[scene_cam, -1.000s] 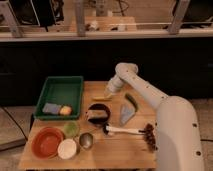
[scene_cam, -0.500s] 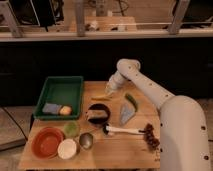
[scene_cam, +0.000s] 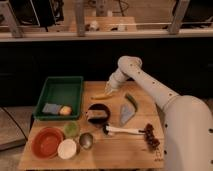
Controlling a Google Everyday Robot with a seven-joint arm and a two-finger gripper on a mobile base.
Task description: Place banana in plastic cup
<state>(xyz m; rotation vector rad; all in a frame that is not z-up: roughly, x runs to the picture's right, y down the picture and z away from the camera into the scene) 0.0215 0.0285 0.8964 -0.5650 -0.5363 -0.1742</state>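
The banana [scene_cam: 102, 96] is small, slim and yellow. It lies on the wooden table [scene_cam: 135, 150] just right of the green tray [scene_cam: 60, 82]. My gripper [scene_cam: 112, 89] points down at the banana's right end, hovering a little way above it. A green plastic cup [scene_cam: 71, 129] stands at the front left, below the tray. A white cup [scene_cam: 66, 148] stands in front of it.
The tray holds a blue sponge [scene_cam: 50, 108] and a round yellow-orange fruit [scene_cam: 65, 110]. Also on the table are a dark bowl [scene_cam: 97, 114], a green vegetable [scene_cam: 131, 100], a grey cloth [scene_cam: 125, 114], a white-handled brush [scene_cam: 125, 131], a red bowl [scene_cam: 47, 142] and a metal cup [scene_cam: 86, 141].
The arm's upper joint has risen slightly. The gripper is now above the banana's right end, and the banana has not visibly moved.
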